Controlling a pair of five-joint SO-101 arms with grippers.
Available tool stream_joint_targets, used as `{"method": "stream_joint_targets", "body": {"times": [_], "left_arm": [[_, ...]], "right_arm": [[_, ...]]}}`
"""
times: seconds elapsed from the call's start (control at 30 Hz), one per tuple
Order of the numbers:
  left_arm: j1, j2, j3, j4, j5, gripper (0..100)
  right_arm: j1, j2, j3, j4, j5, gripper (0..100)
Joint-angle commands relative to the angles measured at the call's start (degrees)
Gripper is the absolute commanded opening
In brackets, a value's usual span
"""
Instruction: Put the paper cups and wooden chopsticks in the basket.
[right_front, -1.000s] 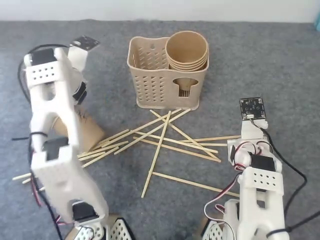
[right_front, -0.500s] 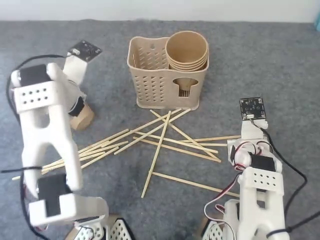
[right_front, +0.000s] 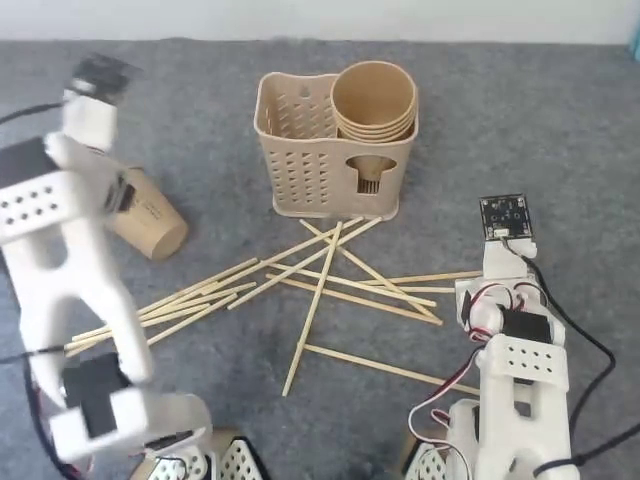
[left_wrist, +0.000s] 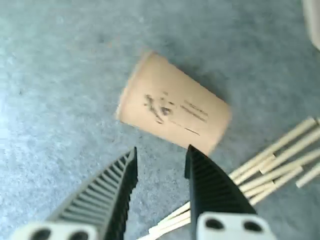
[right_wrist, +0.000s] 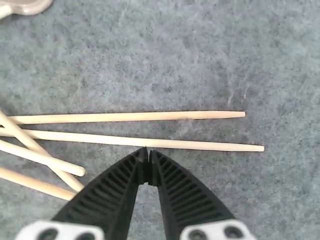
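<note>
Cup (left_wrist: 172, 112) lies sideways near the parted left tool (left_wrist: 162, 150); right tool (right_wrist: 148, 152) pinched closed.

White perforated arm shells (right_front: 525, 365), black servos (right_front: 522, 326), ribbed black left pincer (left_wrist: 162, 150), red-black cables (right_front: 452, 384).

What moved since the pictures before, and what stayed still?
The left arm swung away to the left, uncovering the brown paper cup lying on its side; the left gripper is open, holding nothing. The beige plastic basket, wooden chopsticks and right arm stayed put.
</note>
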Motion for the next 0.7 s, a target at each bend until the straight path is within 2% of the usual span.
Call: {"method": "stream_joint_targets", "body": {"times": [0.0, 0.13, 0.3, 0.4, 0.5, 0.67], "left_arm": [[-2.9, 10.1, -9.5, -1.8, 2.5, 14], [-3.5, 26.0, -24.8, 3.8, 2.5, 14], [-3.3, 43.0, -50.1, 13.1, 2.6, 14], [-3.5, 49.3, -60.6, 13.0, 4.7, 15], [-3.6, 52.4, -65.2, 13.0, 4.7, 15], [-3.1, 52.7, -63.7, 13.0, 4.7, 18]], "right_arm": [[0.5, -1.7, -0.4, -0.7, 0.4, 0.8], [0.3, -1.5, -0.4, -0.7, 0.4, 0.8], [0.2, -1.4, -0.3, -0.6, 0.4, 0.8], [0.2, -1.4, -0.3, -0.5, 0.4, 0.8], [0.2, -1.4, -0.3, -0.5, 0.4, 0.8], [0.2, -1.4, -0.3, -0.5, 0.4, 0.8]]}}
